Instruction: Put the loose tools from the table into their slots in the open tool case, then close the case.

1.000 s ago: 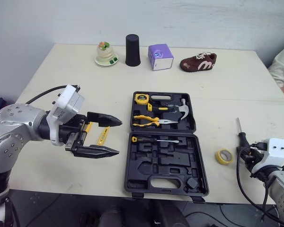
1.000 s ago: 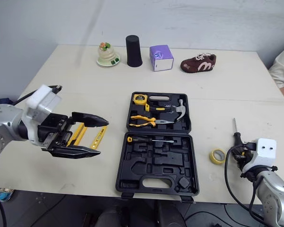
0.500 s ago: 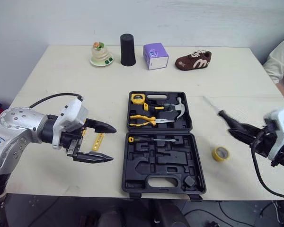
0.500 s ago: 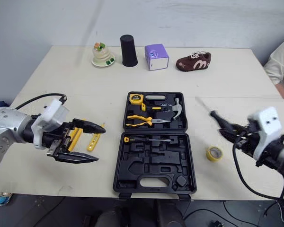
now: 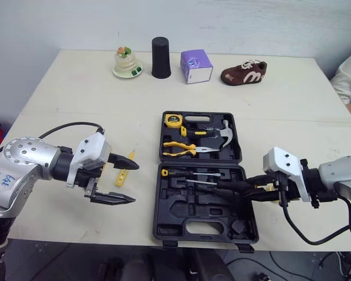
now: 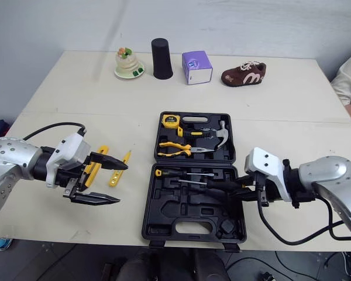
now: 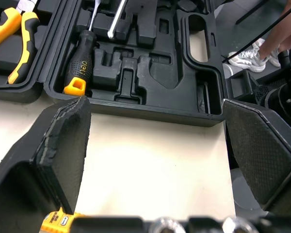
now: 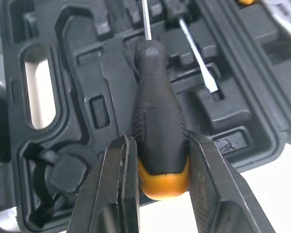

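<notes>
Head view: left gripper (image 5: pixel 126 182) just left of open tool case (image 5: pixel 205 175), fingers spread wide, empty; loose yellow tool (image 6: pixel 118 170) also left of case. Right gripper (image 5: pixel 258 191) over case's front half, clamped on black screwdriver (image 5: pixel 231 185).
Left wrist: nothing between fingers.
Right wrist: handle pinched near orange end, shaft over case slots.

Black-handled screwdriver (image 8: pixel 159 127) over open black tool case (image 5: pixel 184 208)

Black tool case (image 5: pixel 190 225); black screwdriver (image 8: pixel 160 121), orange butt; yellow-handled pliers (image 5: pixel 178 146).
</notes>
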Motion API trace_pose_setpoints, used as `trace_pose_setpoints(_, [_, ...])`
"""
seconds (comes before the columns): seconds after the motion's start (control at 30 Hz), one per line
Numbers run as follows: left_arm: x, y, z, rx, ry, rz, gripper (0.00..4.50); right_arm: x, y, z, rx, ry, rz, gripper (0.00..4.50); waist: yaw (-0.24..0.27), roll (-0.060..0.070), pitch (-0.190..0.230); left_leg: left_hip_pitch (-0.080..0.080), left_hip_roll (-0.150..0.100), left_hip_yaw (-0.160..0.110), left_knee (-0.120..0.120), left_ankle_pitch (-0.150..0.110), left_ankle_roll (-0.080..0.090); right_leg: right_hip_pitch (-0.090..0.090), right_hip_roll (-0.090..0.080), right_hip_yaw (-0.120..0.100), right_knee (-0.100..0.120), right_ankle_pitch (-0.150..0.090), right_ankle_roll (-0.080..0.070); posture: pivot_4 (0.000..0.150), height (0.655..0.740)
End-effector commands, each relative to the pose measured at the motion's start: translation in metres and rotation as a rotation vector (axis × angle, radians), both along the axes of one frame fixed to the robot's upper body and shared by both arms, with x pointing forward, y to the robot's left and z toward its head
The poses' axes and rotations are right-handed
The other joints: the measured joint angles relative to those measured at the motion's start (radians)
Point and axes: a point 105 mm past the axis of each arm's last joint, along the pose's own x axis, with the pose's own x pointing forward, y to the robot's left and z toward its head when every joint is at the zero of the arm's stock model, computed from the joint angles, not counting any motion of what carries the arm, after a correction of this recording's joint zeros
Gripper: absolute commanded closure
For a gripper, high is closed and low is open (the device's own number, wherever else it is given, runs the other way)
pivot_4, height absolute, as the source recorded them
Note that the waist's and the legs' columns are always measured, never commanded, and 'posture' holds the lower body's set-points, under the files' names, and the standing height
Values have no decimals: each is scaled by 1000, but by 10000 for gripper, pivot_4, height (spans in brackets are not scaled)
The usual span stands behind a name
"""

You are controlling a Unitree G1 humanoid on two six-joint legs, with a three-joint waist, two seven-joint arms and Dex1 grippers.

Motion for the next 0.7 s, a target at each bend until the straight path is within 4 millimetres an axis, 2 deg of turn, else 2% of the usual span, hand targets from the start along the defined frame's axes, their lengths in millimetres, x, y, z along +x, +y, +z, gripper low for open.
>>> trace_pose_setpoints(0.03, [-4,-3,6,1,-31,-8,0,5,3,-3,-40,-48,25,35915,-1,0,0,0,0,0,1,0,0,0,0,0,0,0,0,1500,7339])
trace_pose_setpoints(0.23, [-5,-4,5,2,-34,-4,0,10,10,-10,-47,-60,51,35915,-4,1,1,1,0,0,2,0,-1,0,0,0,4,0,0,1500,7339])
trace_pose_setpoints(0.63, [-5,-6,6,-8,-44,-5,0,16,24,-10,-20,-79,72,35915,-3,2,1,1,0,0,4,0,-1,0,0,0,5,0,0,1500,7339])
trace_pose_setpoints(0.7, [-6,-7,6,-9,-43,-12,0,15,28,-4,-2,-78,83,25434,-4,2,1,1,0,0,4,0,-1,0,0,0,5,0,0,1500,7339])
